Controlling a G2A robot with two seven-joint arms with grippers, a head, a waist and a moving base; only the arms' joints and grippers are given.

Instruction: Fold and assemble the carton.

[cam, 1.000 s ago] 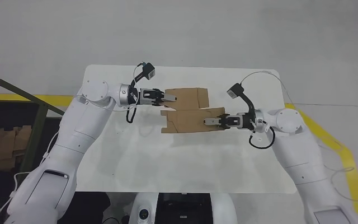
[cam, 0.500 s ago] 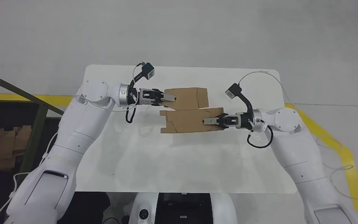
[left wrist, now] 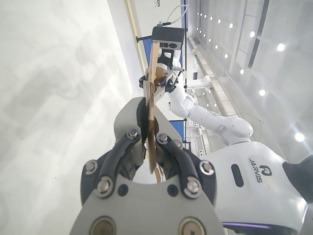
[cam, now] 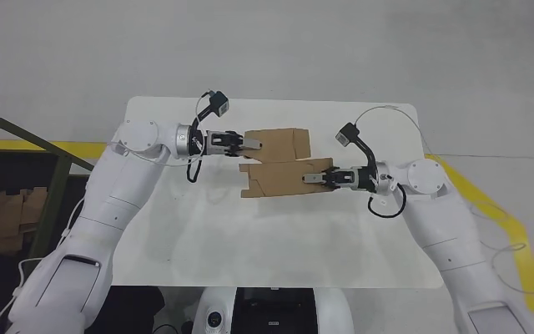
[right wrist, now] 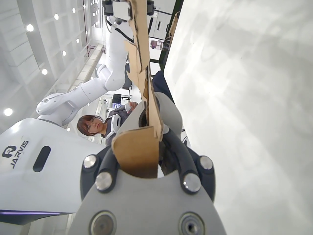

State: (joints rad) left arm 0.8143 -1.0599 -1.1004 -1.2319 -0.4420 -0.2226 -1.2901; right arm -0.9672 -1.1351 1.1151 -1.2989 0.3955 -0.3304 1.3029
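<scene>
A flat brown carton (cam: 282, 163) hangs above the middle of the white table (cam: 200, 242), held between both arms. My left gripper (cam: 255, 147) is just starting to open on its left edge; in the left wrist view the cardboard (left wrist: 151, 118) runs edge-on between the fingers (left wrist: 140, 113). My right gripper (cam: 310, 179) is shut on the carton's right side, where a bent flap (right wrist: 137, 151) lies over the gripper body and the sheet (right wrist: 139, 40) stretches away toward the other arm.
The table's back edge (cam: 267, 101) lies just beyond the carton. Grey floor with a yellow line (cam: 467, 188) surrounds the table. A stack of cardboard (cam: 21, 213) sits on the floor at far left.
Both arms have stayed at about the same height; the carton looks about the same. My right gripper has shut, and the left is just starting to open.
</scene>
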